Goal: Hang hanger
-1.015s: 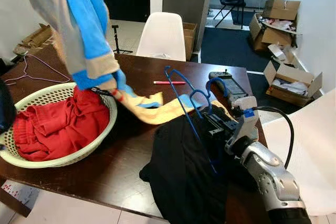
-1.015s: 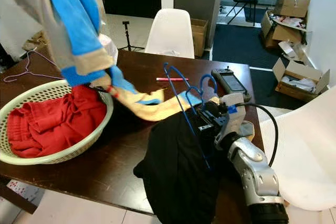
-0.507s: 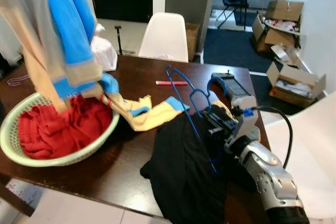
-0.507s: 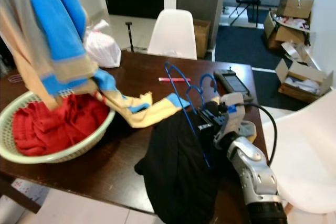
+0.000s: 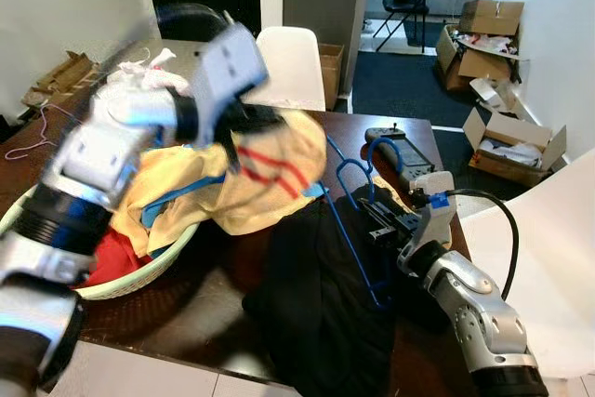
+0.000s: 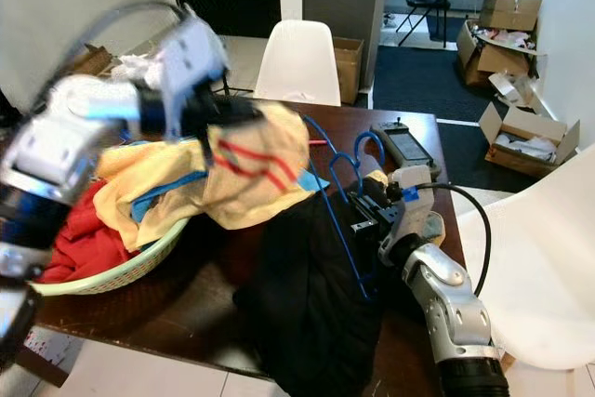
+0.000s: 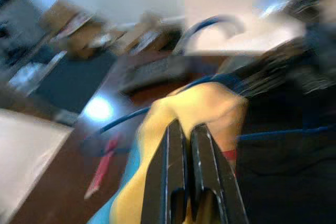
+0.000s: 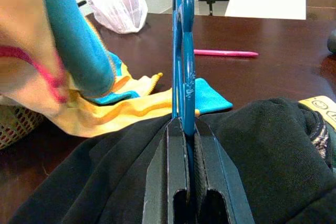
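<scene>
A blue wire hanger (image 5: pixel 346 194) stands upright over a black garment (image 5: pixel 325 309) on the dark table (image 5: pixel 195 309). My right gripper (image 8: pixel 184 125) is shut on the hanger near its neck, resting on the black cloth at the table's right side (image 5: pixel 375 222). My left arm is blurred above the table's middle; its gripper (image 5: pixel 240 135) is shut on a yellow and blue garment with red stripes (image 5: pixel 265 169). That garment drapes from the gripper down over a pale green basket (image 5: pixel 139 276) holding red cloth (image 5: pixel 110 256). In the left wrist view the fingers (image 7: pixel 202 177) are pressed together against the yellow cloth.
A white chair (image 5: pixel 296 60) stands behind the table and another (image 5: pixel 548 258) to the right. A black device (image 5: pixel 398 148) lies at the table's far right. A pink pen (image 8: pixel 226 53) and a white bag (image 8: pixel 119 3) lie farther back. Cardboard boxes (image 5: pixel 511 141) sit on the floor.
My left arm has dropped from high on the left and swung right, carrying the garment down over the basket and table. The right gripper and the hanger have stayed put.
</scene>
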### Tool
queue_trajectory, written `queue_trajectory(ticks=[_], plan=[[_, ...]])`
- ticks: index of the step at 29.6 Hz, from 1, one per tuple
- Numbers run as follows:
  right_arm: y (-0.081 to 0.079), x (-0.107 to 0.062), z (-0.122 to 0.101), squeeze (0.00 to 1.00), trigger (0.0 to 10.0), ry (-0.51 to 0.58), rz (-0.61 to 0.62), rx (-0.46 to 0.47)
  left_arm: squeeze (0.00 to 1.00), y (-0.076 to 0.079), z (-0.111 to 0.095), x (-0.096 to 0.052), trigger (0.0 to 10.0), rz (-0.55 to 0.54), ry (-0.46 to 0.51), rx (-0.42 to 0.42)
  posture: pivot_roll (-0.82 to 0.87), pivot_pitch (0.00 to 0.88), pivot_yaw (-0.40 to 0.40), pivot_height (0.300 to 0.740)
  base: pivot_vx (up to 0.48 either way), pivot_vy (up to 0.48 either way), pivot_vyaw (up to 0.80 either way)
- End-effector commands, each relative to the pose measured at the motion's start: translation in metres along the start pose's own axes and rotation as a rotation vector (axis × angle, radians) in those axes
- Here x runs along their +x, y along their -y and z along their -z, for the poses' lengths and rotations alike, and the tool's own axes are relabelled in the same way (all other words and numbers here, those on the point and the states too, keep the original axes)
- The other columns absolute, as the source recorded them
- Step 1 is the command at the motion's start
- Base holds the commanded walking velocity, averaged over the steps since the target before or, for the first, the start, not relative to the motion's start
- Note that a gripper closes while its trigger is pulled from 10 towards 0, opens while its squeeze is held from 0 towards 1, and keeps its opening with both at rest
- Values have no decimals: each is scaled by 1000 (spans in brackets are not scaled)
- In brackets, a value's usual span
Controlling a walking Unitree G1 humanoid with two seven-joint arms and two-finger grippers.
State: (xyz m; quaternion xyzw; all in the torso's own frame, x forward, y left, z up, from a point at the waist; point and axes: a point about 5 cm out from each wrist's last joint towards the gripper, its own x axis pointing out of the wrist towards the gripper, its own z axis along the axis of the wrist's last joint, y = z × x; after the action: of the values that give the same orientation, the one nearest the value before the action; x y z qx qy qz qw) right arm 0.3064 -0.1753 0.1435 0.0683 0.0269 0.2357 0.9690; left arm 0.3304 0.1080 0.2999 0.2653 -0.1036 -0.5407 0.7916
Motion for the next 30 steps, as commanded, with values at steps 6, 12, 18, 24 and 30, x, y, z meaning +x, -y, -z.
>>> queue_trajectory(ticks=[6, 12, 18, 24, 30], plan=[[-2, -2, 5, 0, 10000, -18, -7, 25, 0, 31, -5, 11, 0, 121, 67, -48, 19, 0, 9, 740, 0, 0, 0], [-2, -3, 4, 0, 10000, -17, -7, 29, 0, 22, -10, 5, 0, 15, 94, -86, 19, 0, 9, 740, 0, 0, 0], [-2, -3, 4, 0, 10000, -17, -8, 32, 0, 3, -10, -3, 0, -131, 100, -141, 20, 0, 9, 740, 0, 0, 0], [-1, -2, 4, 0, 10000, -19, -8, 31, 1000, 33, 2, 8, 706, -47, 79, -215, 19, 1, 5, 740, 0, 0, 0], [-1, -3, 3, 0, 10000, -23, -9, 27, 1000, 43, 10, 7, 10000, -58, 56, -252, 19, 3, 1, 740, 0, 0, 0]])
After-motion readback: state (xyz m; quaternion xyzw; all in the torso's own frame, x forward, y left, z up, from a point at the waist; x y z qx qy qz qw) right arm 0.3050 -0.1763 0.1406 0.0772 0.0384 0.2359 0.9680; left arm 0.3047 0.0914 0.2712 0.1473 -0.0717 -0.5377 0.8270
